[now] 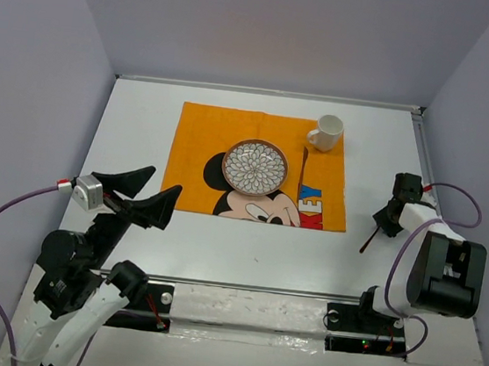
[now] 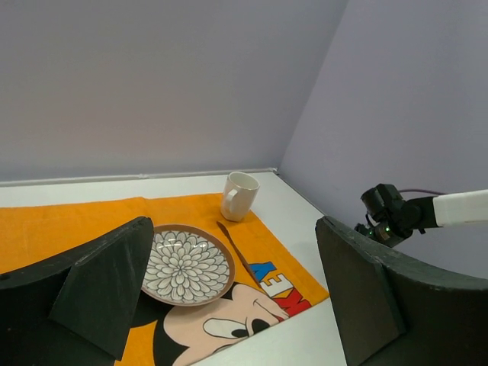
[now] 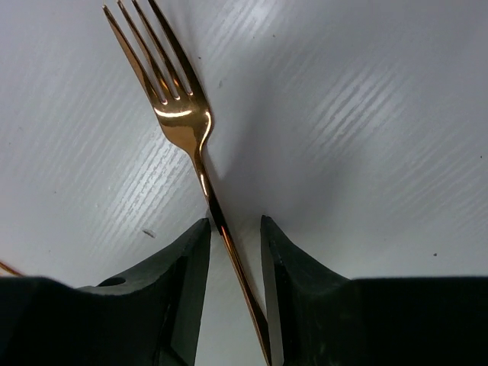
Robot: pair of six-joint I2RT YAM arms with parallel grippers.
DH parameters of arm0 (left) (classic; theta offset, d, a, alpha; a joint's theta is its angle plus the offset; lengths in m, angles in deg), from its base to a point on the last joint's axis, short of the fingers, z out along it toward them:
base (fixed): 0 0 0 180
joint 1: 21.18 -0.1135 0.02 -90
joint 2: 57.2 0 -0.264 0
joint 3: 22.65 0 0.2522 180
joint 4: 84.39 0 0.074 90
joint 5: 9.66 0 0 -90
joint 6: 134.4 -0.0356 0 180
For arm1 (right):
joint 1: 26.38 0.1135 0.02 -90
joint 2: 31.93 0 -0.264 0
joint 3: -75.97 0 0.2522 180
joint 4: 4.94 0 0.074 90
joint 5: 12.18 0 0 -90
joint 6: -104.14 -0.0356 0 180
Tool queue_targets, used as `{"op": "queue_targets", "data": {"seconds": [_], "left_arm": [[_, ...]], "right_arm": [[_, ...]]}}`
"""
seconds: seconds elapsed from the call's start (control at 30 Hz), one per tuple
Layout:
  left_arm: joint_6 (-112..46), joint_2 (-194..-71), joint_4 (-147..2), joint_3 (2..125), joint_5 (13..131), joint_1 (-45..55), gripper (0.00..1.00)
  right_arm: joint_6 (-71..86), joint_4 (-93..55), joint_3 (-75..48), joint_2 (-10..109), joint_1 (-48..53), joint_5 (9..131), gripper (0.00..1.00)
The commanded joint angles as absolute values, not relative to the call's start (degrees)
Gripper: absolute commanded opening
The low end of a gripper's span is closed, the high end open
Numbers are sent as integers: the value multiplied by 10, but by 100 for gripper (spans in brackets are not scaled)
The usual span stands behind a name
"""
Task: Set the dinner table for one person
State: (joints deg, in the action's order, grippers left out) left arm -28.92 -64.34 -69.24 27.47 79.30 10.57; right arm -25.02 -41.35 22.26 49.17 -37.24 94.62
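My right gripper (image 3: 235, 221), right of orange Mickey Mouse cloth (image 1: 199, 134): jaws narrowly apart astride copper-gold metal fork (image 3: 183, 122) handle, unclamped. My left gripper (image 1: 163, 180), left of cloth: wide open, empty.

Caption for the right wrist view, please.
Open right gripper straddles the handle of a copper fork on the dinner table.

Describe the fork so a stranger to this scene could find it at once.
On the white dinner table, look right of the orange Mickey Mouse cloth, on the bare tabletop. There lies the fork, its handle running between the fingers of the right tool. It is shiny copper-gold with tines, and unlike the slim utensil beside the plate, it lies off the cloth.
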Motion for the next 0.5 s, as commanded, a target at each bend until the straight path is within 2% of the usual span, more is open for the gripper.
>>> {"op": "queue_targets", "data": {"seconds": [0.0,0.2,0.27,0.3,0.47], "left_arm": [[-300,-633,-710,288,794,114,99],[-303,-628,-709,289,797,117,99],[-303,-628,-709,289,798,119,99],[-303,-630,-708,289,797,120,99],[-303,-635,-708,289,797,120,99]], "right_arm": [[-223,-381,198,516,-375,914,37],[-212,-380,185,542,-375,894,21],[-210,-380,182,548,-375,891,12],[-208,-380,182,546,-375,899,2],[-193,-379,193,477,-347,957,0]]}}
